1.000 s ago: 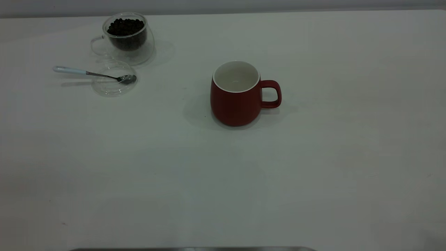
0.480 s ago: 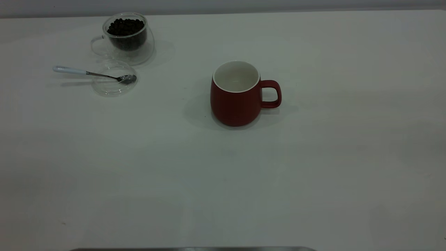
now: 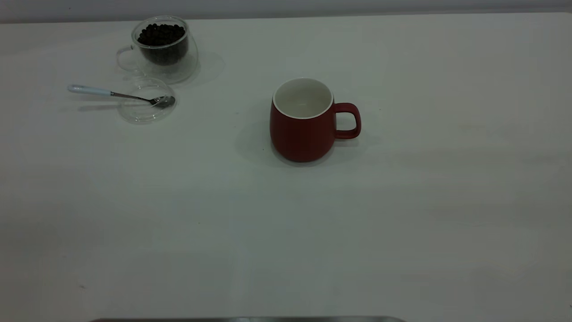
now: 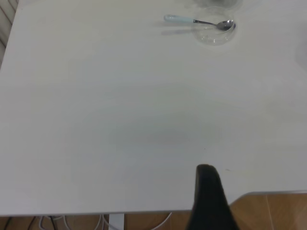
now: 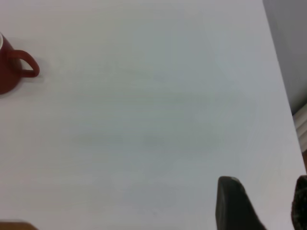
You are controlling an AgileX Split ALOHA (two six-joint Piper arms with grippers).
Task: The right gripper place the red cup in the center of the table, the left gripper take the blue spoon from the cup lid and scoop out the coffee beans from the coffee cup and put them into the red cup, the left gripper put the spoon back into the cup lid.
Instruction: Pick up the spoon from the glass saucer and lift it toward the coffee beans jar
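The red cup (image 3: 301, 134) stands upright and empty at the middle of the table (image 3: 286, 232), handle to the right; it also shows in the right wrist view (image 5: 9, 72). The coffee cup (image 3: 163, 49) with coffee beans (image 3: 161, 35) stands at the far left. In front of it the blue spoon (image 3: 111, 94) rests with its bowl in the cup lid (image 3: 145, 107), handle pointing left. In the left wrist view the spoon (image 4: 192, 20) and lid (image 4: 216, 33) lie far off. My left gripper (image 4: 256, 191) is open at the table's edge. My right gripper (image 5: 266, 184) is half open, closing and empty, far from the red cup.
Neither arm shows in the exterior view. A table edge and the floor beneath show by the left gripper (image 4: 268, 211). Another table edge runs beside the right gripper (image 5: 288, 96).
A faint shadow at the table's front right corner has faded away. The cups, lid and spoon have not moved.
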